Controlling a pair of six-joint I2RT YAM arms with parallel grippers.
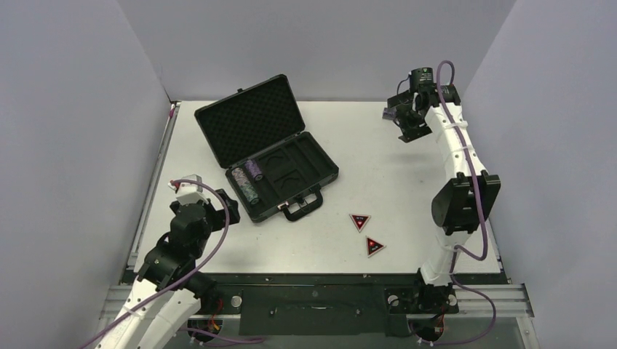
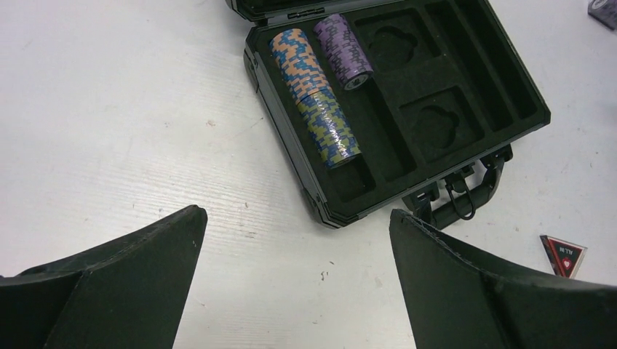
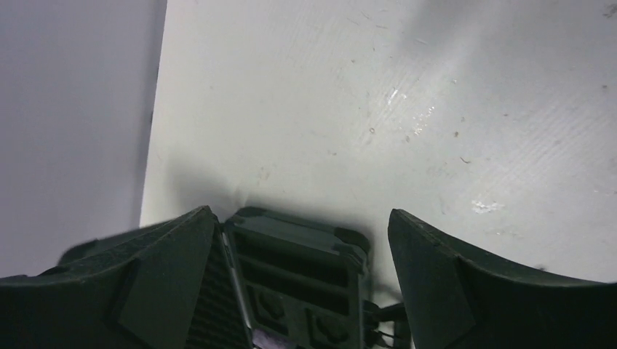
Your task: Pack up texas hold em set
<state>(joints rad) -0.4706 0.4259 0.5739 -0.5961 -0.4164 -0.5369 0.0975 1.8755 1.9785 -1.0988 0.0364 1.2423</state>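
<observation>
three striped cylindrical chip stacks lie in the foam slots of the open black hard briefcase on the white bench. two red-and-black triangular tokens lie outside, near its handle. the left pincer and right pincer both gape, empty. the likely next move is to grasp the purple chip stack at the back of the bench.

The left arm and right arm are made of white links and bulky black joint housings, each trailed by a purple cable. The left claw and right claw have broad, matte black, wedge-shaped fingers.
</observation>
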